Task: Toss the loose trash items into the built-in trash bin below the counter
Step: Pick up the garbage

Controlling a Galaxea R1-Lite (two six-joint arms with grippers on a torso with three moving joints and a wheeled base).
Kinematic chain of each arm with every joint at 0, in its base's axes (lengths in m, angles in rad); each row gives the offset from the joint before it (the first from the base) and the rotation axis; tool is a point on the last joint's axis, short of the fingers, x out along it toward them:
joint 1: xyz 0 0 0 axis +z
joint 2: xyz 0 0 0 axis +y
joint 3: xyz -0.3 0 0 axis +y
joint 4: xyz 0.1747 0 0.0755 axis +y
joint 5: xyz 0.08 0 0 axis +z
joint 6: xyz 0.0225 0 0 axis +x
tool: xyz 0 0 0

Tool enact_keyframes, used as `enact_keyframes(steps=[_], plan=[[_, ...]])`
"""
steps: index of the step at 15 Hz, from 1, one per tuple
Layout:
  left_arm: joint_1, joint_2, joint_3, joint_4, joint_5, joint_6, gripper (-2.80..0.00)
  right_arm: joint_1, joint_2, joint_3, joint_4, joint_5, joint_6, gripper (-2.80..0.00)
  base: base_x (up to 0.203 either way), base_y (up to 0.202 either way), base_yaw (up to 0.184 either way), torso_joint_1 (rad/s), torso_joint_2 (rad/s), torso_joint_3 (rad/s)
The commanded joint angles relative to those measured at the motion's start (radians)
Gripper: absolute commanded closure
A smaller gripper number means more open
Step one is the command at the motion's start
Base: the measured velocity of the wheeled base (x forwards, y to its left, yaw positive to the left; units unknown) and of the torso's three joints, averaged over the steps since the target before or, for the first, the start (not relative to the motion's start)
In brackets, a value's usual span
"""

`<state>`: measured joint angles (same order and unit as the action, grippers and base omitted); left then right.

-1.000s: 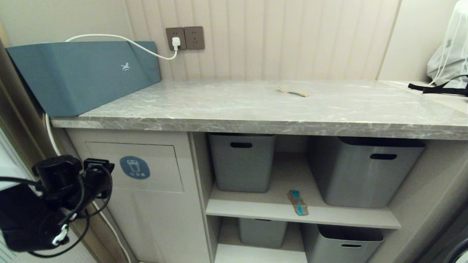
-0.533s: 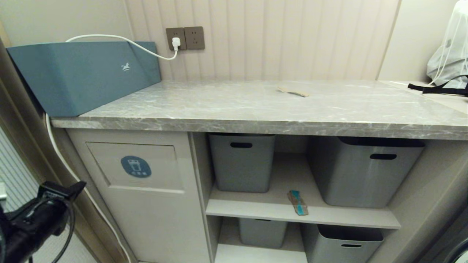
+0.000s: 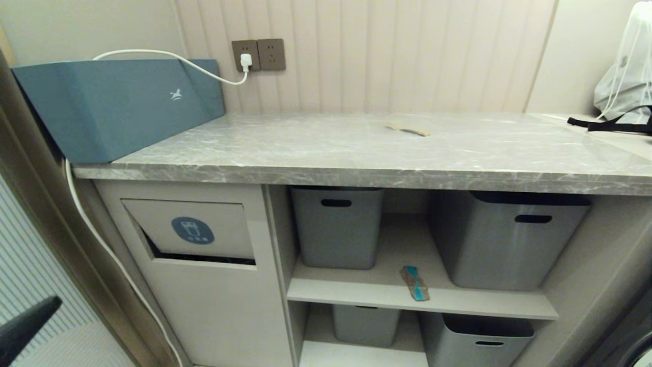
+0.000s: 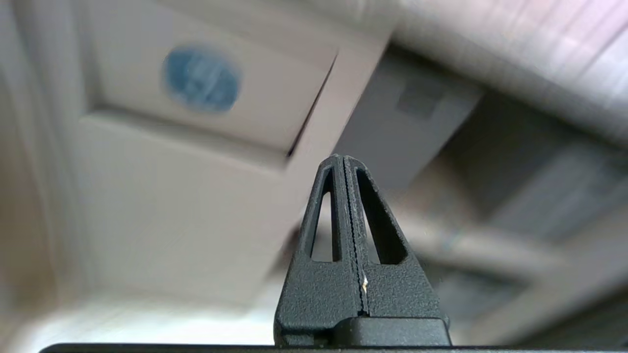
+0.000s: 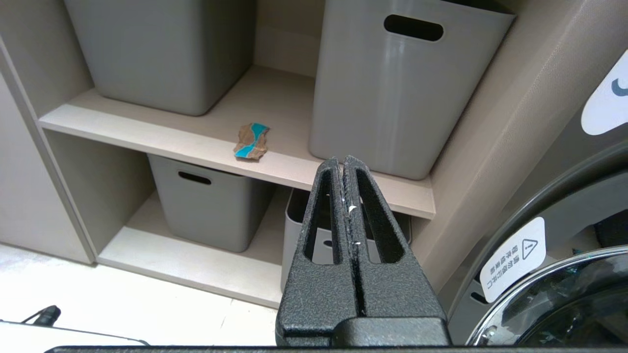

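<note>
While the bin flap (image 3: pixel 196 229) hangs tilted with a dark gap along its lower edge, no scrap is in either gripper, so the task looks to be between drops, with a fresh pick-up due. The flap, marked by a round blue sticker (image 3: pixel 192 230), sits in the beige cabinet front at the left, just under the worktop (image 3: pixel 326 153).

Two loose pieces show. One pale scrap (image 3: pixel 407 128) lies far back on the worktop, right of centre and well apart from the long blue box (image 3: pixel 112 107) at the far left. A brown-and-teal cardboard scrap (image 3: pixel 414 282) lies on the upper shelf (image 3: pixel 356 293) between two grey tubs, near the shelf's front edge.

In its wrist view the left gripper (image 4: pixel 345 159) has its jaws pressed together with nothing between them, low before the cabinet front and aimed up toward the flap. The right gripper (image 5: pixel 343 161) is likewise closed and empty, hanging low at the right and facing the shelves.

My judgement: the shelf scrap is the likeliest next target. That calls for opening the jaws, reaching in between the tubs without knocking them, and pinching a thin flat piece off the board, which may need a grip at its raised edge. The flap must then be pushed inward before release.
</note>
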<state>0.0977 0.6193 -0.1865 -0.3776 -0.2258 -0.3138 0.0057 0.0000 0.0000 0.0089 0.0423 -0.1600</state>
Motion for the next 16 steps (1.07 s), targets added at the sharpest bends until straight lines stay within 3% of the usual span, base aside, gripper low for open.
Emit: enact_keyframes(steps=[1,3,5,7,10,12,14,16], plan=[[-0.001,-0.283,-0.026,0.444,0.019,0.141,0.00,0.000,0.002,0.000,-0.001,0.001,0.000,0.00,0.000,0.000,0.000,0.000,0.00,0.000],[-0.002,-0.343,0.021,0.524,0.127,0.340,0.00,0.000,0.002,0.000,-0.001,0.001,-0.002,0.00,0.000,0.000,0.000,0.000,0.00,0.000],[-0.002,-0.342,0.132,0.448,0.214,0.410,0.00,0.000,0.002,0.000,-0.001,0.001,-0.003,0.00,0.000,0.000,0.000,0.000,0.00,0.000],[-0.017,-0.343,0.189,0.390,0.184,0.423,0.00,0.000,0.002,0.000,-0.001,-0.001,0.000,0.00,0.000,0.000,0.000,0.000,0.00,0.000],[-0.169,-0.341,0.187,0.387,0.181,0.423,0.00,0.000,0.002,0.000,-0.001,0.001,-0.006,0.00,0.000,0.000,0.000,0.000,0.00,0.000],[-0.163,-0.343,0.188,0.385,0.214,0.404,0.00,0.000,0.002,0.000,-0.001,-0.002,0.002,0.00,0.000,0.000,0.000,0.000,0.00,0.000],[-0.102,-0.384,0.187,0.387,0.214,0.402,0.00,0.000,0.002,0.000,-0.001,-0.003,0.008,0.00,0.000,0.000,0.000,0.000,0.00,0.000],[-0.098,-0.386,0.184,0.391,0.204,0.403,0.00,0.000,0.002,0.000,-0.002,0.004,0.007,0.00,0.000,0.000,0.000,0.000,0.00,0.000]])
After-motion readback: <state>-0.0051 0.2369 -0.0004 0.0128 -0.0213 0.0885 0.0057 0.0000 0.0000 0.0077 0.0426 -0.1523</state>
